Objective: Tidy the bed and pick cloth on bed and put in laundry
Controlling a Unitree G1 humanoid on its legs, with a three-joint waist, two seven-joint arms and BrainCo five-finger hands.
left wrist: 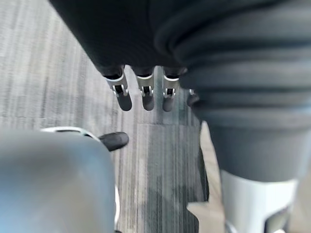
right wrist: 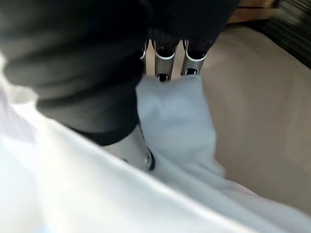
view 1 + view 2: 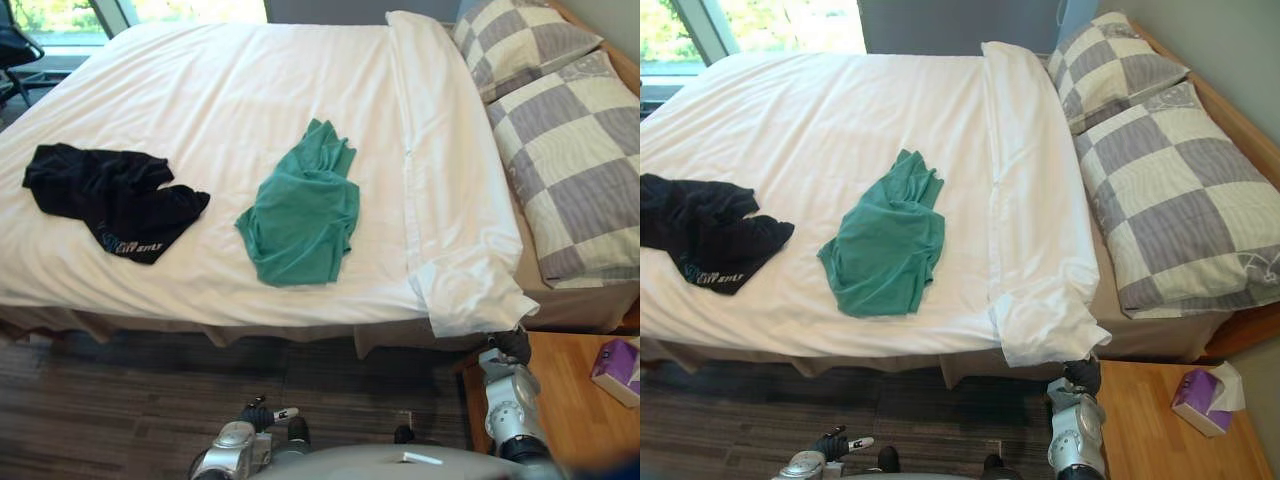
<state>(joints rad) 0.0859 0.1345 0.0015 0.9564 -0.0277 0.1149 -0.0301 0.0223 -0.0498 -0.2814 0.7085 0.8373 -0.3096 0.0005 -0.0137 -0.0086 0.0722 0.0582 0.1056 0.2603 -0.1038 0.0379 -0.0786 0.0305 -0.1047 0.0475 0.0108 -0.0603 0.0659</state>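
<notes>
White duvet corner [image 3: 1045,335] covers the right hand [image 3: 1082,376], so its grip cannot be told; a weak hold may slip and rumple bedding under the green shirt [image 3: 885,240] well to its left, while the left hand [image 1: 146,94] hangs slack-fingered.

The duvet [image 3: 250,110] is matt white cloth, softly creased. The green shirt [image 3: 303,210] and black shirt [image 3: 115,197] are thin, limp, crumpled cloth. The pillows [image 3: 575,160] are checked woven cloth. The nightstand [image 3: 1160,430] is smooth wood with a slight sheen. The left hand [image 1: 146,97] looks glossy silver, its ribbed cover matt.
</notes>
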